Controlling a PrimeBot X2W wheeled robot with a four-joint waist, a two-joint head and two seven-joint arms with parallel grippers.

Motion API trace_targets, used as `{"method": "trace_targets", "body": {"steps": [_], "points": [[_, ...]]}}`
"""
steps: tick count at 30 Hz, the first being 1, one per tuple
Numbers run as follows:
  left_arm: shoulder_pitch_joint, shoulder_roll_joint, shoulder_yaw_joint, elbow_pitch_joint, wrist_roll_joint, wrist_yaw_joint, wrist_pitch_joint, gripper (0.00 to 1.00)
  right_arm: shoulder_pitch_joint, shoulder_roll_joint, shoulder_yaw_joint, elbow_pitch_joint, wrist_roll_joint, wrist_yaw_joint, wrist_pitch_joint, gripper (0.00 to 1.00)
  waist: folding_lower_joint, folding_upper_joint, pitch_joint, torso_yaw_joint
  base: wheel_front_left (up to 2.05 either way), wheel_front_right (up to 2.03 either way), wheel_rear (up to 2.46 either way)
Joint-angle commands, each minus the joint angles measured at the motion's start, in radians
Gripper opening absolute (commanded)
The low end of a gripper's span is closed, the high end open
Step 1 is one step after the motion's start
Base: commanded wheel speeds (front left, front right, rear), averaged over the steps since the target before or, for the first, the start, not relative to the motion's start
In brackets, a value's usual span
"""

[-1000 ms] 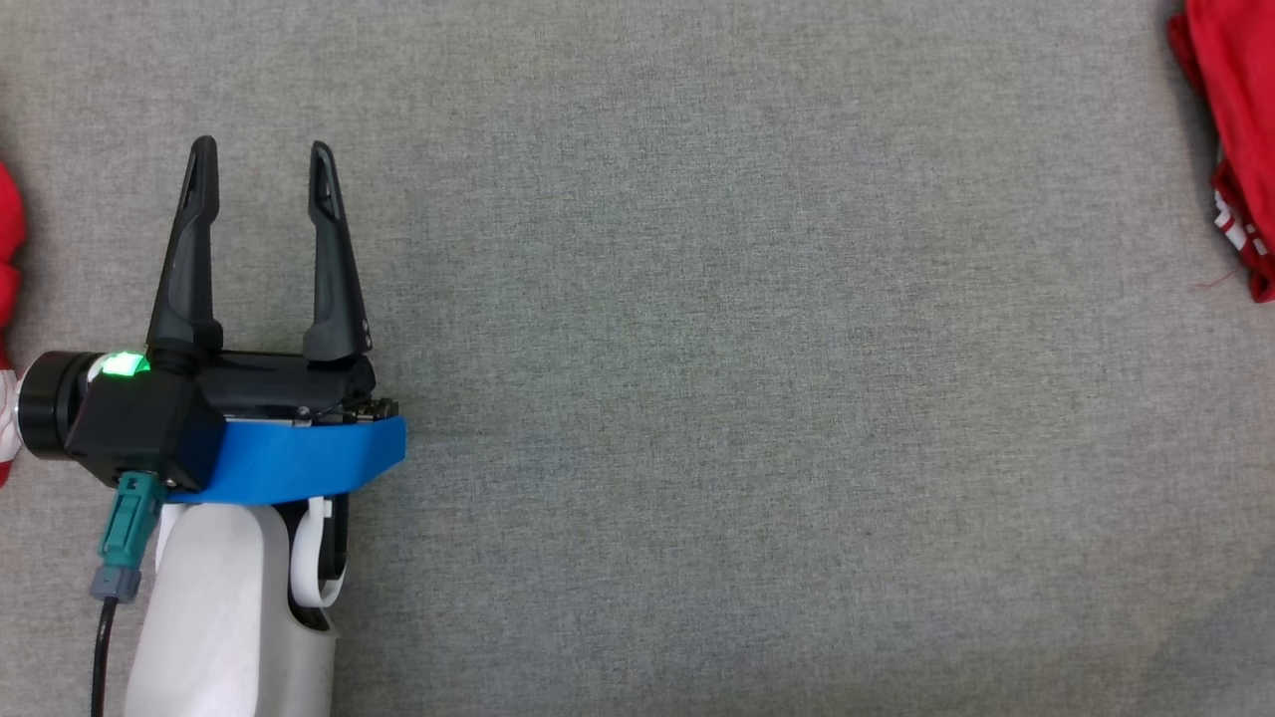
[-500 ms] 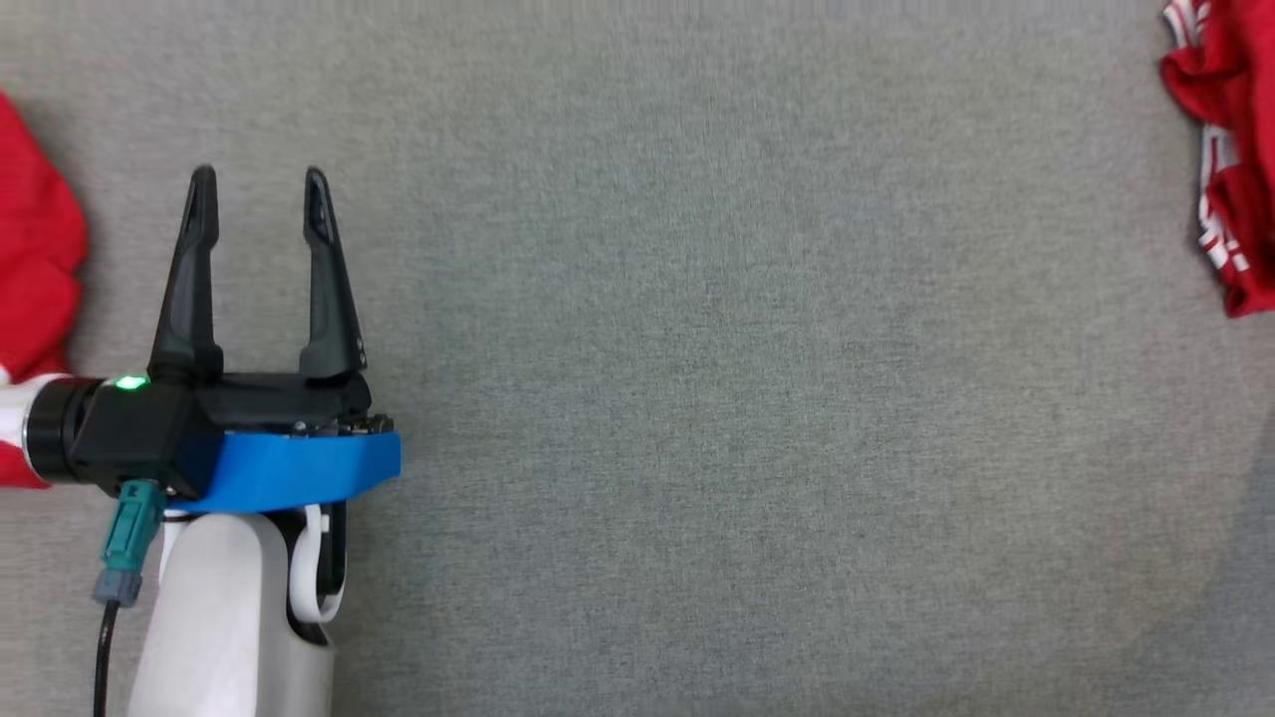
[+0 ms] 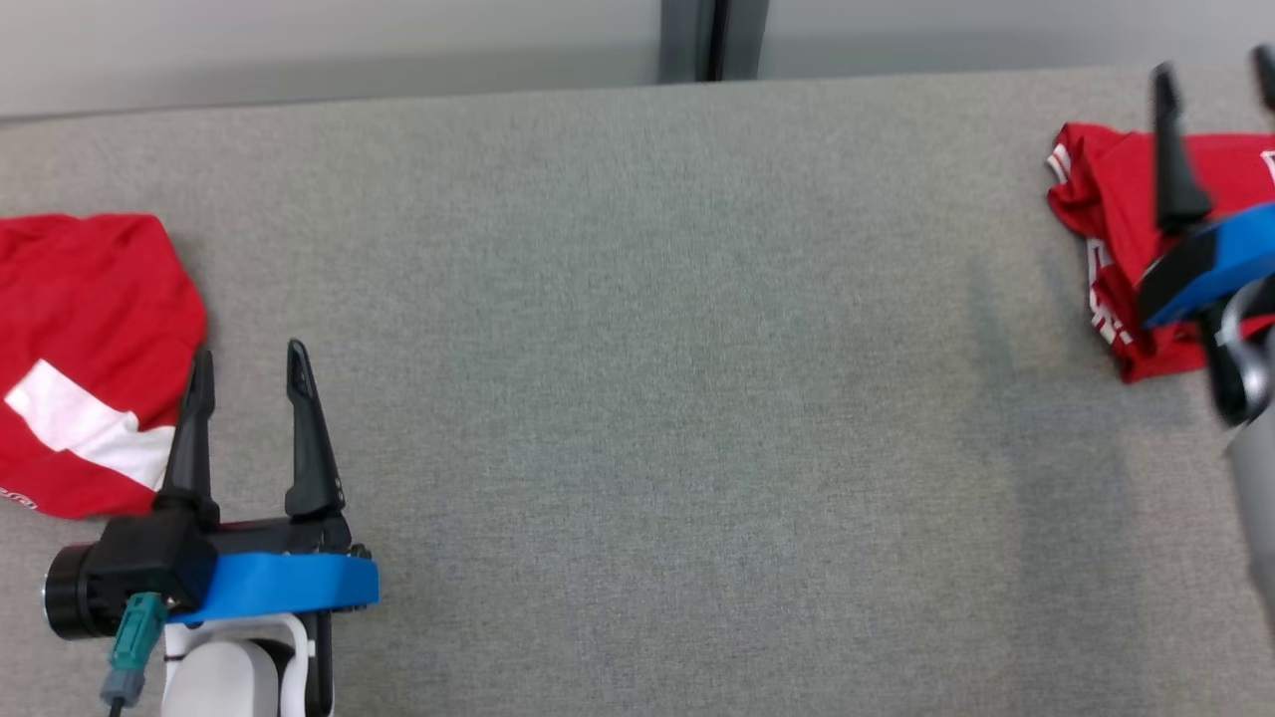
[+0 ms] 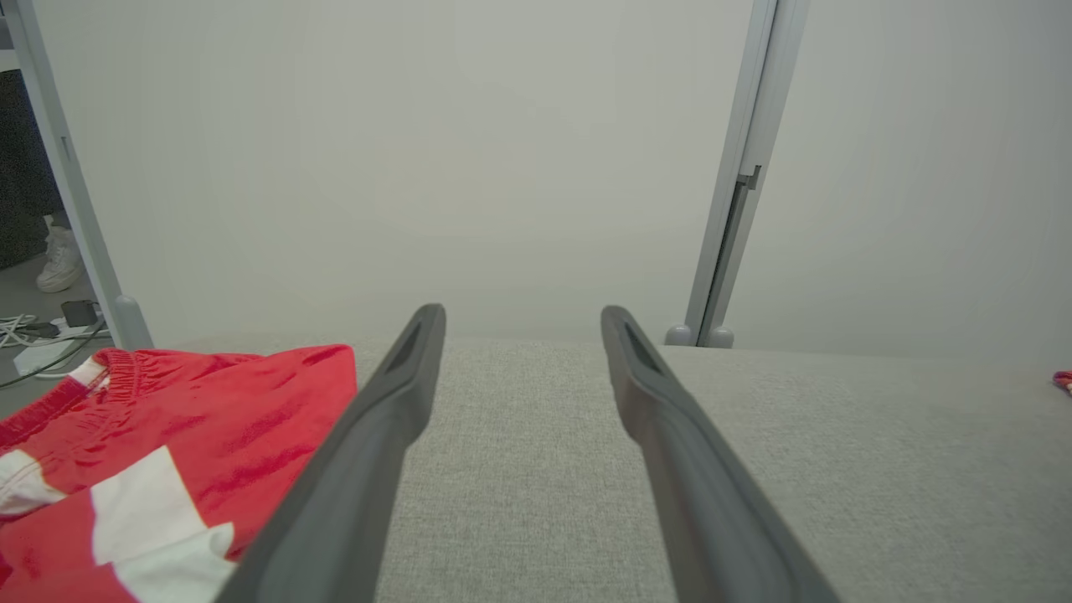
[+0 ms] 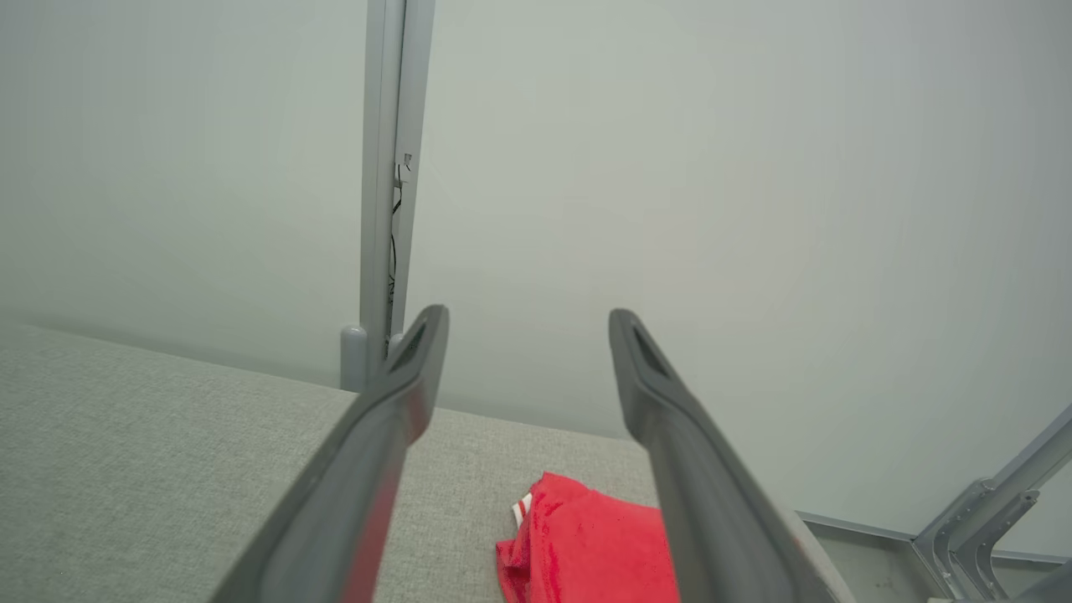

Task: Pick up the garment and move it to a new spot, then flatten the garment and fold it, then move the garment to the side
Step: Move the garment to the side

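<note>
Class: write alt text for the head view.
A grey table holds a white-patched red garment at left, another red garment at right. An open left end effector sits beside the first, an open right end effector over the second.

- On the table (image 3: 637,398), left end: left-end garment (image 3: 90,329).
- Right end, nearer the back edge: right-end garment (image 3: 1106,189).
- Over the front-left part: left gripper (image 3: 250,351).
- Over the right end: right gripper (image 3: 1215,70).
- Behind the back edge, mid-length: post (image 3: 709,40).
</note>
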Motion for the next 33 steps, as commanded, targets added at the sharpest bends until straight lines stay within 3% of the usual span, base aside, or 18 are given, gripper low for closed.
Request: {"method": "trace_targets", "body": {"steps": [1, 9, 21, 33], "points": [[0.015, -0.001, 0.003, 0.004, -0.005, 0.001, -0.002, 1.00, 0.037, 0.022, 0.011, -0.018, 0.010, 0.000, -0.006, 1.00, 0.0002, 0.0000, -0.034, -0.015, 0.00, 0.00, 0.00], [0.067, -0.013, -0.017, 0.036, -0.024, 0.000, -0.002, 1.00, 0.233, 0.120, 0.038, -0.160, 0.044, 0.000, -0.010, 1.00, 0.0002, 0.0000, -0.116, 0.009, 0.00, 0.00, 0.00], [0.081, -0.020, -0.052, 0.098, -0.030, -0.009, -0.002, 1.00, 0.613, 0.245, -0.100, -0.469, 0.026, 0.000, 0.055, 1.00, 0.0002, 0.0000, -0.172, 0.038, 0.00, 0.00, 0.00], [0.093, -0.021, -0.052, 0.119, -0.032, -0.009, -0.002, 1.00, 0.790, 0.304, -0.118, -0.674, 0.000, 0.000, 0.148, 1.00, 0.0002, 0.0000, -0.197, 0.054, 0.00, 0.00, 0.00]]}}
